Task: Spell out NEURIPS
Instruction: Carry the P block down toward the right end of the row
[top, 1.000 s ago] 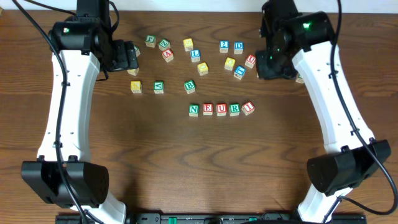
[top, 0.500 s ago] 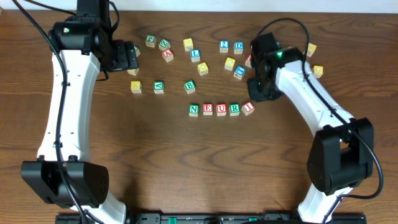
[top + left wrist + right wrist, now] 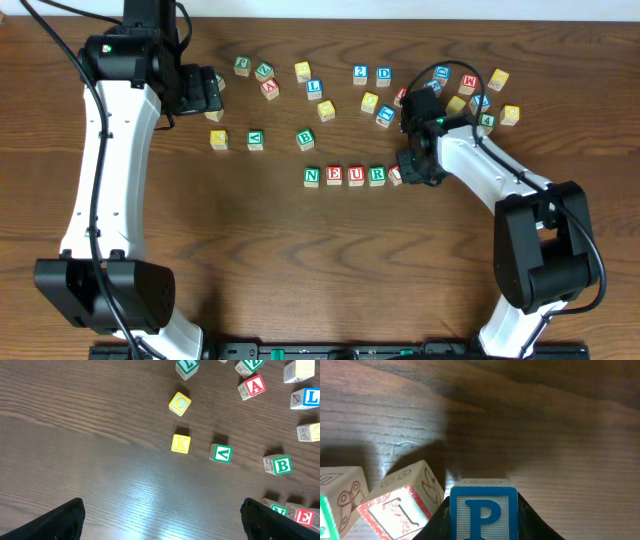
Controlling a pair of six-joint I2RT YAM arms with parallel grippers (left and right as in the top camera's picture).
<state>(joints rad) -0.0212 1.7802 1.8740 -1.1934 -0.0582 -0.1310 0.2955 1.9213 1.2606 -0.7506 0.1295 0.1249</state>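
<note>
- Over the wooden table (image 3: pixel 300 270), the overhead view shows a row of small wooden letter cubes (image 3: pixel 356 176) reading green N, red E, red U, green R.
  - A red-lettered wooden I cube (image 3: pixel 396 175) sits at the row's right end, partly hidden under the right gripper (image 3: pixel 412 166).
  - That gripper hangs low, just beside the same end.
  - The left gripper (image 3: pixel 205 90) is well apart from the row, up and to its left, near loose cubes (image 3: pixel 255 139).
- In the left wrist view, the dark fingers (image 3: pixel 60 520) stand at the two lower corners, spread wide with nothing between them. The row's left end peeks in at the lower right edge.
- In the right wrist view, the blue-lettered wooden P cube (image 3: pixel 484 512) is pinched between the right jaws.
  - The jaws are closed on its two opposite side faces, with the letter facing the camera.
  - The cube sits just right of the I cube, which is turned askew to the row.
  - Whether the P cube touches the table cannot be told.
- Handling, as a judgement:
  - The P cube looks light, rigid and not fragile, with smooth painted faces that could slip or pivot under a weak pinch.
  - The flat, parallel side faces are the right hold, gripped mid-height with the letter face left clear.
  - The I cube is just as light, so a careless touch while placing would probably knock it further out of line.
</note>
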